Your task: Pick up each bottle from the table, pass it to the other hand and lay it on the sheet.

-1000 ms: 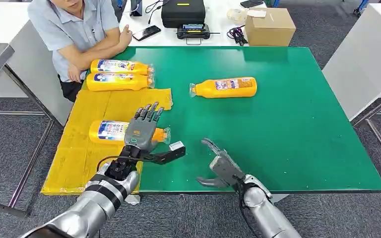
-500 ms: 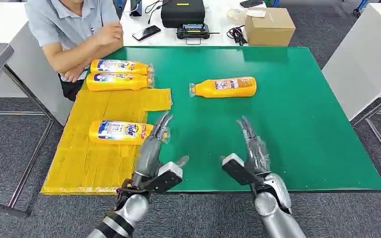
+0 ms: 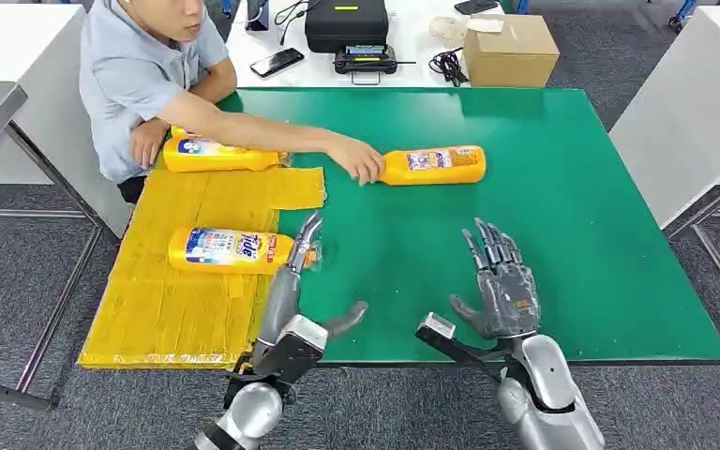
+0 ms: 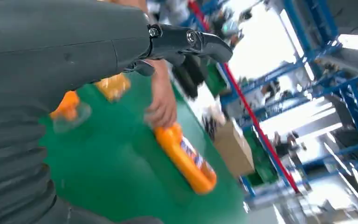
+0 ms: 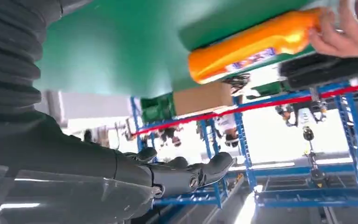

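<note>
On the green counter [image 3: 572, 234], near its middle, the one bottle [image 3: 431, 165] still off the yellow sheet [image 3: 164, 300] lies on its side, and a person's hand [image 3: 358, 161] now rests on its cap end. A second ago that arm was folded back by the person's body; it has since reached across the counter to the bottle, crossing over the rear pair of bottles [image 3: 220, 155] on the sheet so that one of them is hidden.

The left hand [image 3: 292, 281] has drawn back from the near bottle [image 3: 234, 250], which lies on the sheet with its cap at the sheet's edge. The left hand's fingers are released and straight, holding nothing, with the tips just beside that cap. The right hand [image 3: 497, 281] has turned upright with its fingers spread, also empty, well apart from the last bottle.

By my reading, three bottles are placed and one remains. With the person's hand on it, the right hand's reach should probably wait until that hand lets go, or the two may collide.
</note>
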`<state>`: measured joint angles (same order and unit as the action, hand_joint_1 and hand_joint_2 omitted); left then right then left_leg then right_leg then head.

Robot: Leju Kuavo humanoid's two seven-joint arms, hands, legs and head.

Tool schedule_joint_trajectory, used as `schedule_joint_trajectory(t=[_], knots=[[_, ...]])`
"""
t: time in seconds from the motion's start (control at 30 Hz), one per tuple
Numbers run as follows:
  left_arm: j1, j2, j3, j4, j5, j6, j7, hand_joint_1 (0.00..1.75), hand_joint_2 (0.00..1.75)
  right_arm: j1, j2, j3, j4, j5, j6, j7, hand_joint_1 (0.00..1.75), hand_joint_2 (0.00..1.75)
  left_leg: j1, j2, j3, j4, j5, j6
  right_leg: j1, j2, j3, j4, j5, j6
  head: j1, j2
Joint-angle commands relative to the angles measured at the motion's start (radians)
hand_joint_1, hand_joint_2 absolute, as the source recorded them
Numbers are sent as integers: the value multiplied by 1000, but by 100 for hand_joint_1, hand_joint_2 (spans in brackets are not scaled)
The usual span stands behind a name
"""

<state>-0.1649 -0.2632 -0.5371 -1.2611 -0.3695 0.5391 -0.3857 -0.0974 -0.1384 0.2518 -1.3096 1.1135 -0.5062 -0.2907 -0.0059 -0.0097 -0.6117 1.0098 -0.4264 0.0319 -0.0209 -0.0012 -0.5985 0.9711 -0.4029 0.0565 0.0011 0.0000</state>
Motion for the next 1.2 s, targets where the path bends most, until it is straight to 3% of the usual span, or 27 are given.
schedule_joint_trajectory(t=[0.03,0.5,1.2], knots=[[18,62,-82,-44,196,-73,-8,0,175,-30,-100,-29,81,-44,71,2,0,175,0,0,3,-1,-1,-1,0,0,3,-1,-1,-1,0,0],[8,70,-100,-43,194,-48,-3,0,175,-71,-110,-7,133,-58,129,7,0,175,1,3,4,-1,-2,-2,1,2,4,-1,-1,-2,0,0],[-58,58,-162,14,199,-79,13,0,175,-301,-56,127,414,-178,325,17,0,175,1,4,4,-1,-1,-2,1,3,4,-1,0,-2,0,0]])
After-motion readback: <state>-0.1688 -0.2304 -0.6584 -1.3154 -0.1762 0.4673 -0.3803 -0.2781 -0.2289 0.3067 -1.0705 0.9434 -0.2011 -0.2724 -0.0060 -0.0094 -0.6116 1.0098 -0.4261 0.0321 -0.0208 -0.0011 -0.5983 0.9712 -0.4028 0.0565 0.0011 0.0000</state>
